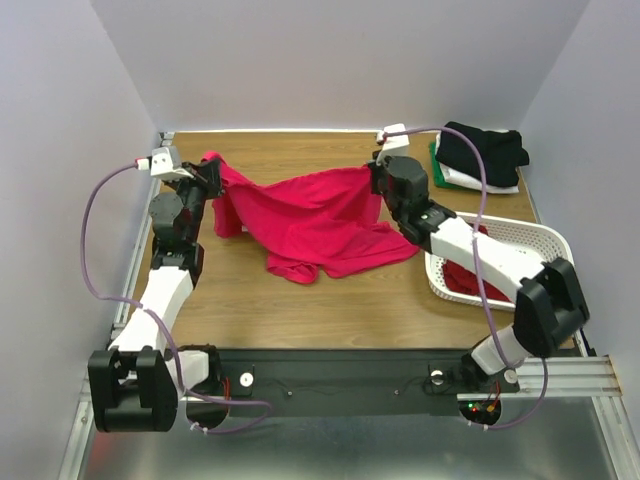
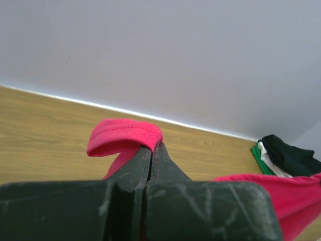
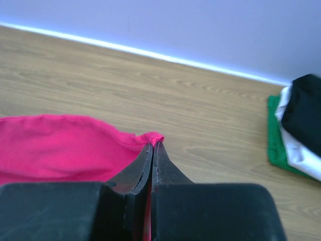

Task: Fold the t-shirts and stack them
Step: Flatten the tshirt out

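Note:
The bright pink-red t-shirt [image 1: 315, 220] hangs stretched between my two grippers above the table, its lower part resting on the wood. My left gripper [image 1: 210, 172] is shut on its left corner; the hem [image 2: 128, 134] folds over the fingertips. My right gripper [image 1: 376, 172] is shut on its right corner, with a pinch of cloth [image 3: 153, 137] at the tips. A stack of folded shirts, black [image 1: 484, 148] over white over green, lies at the back right and shows in both wrist views [image 3: 303, 120] [image 2: 288, 155]. A darker red shirt [image 1: 468, 280] lies in the basket.
The white perforated basket [image 1: 535, 238] stands at the right, under my right arm. The wooden table [image 1: 300, 300] is walled at the back and sides. A black rail [image 1: 330, 375] runs along the near edge.

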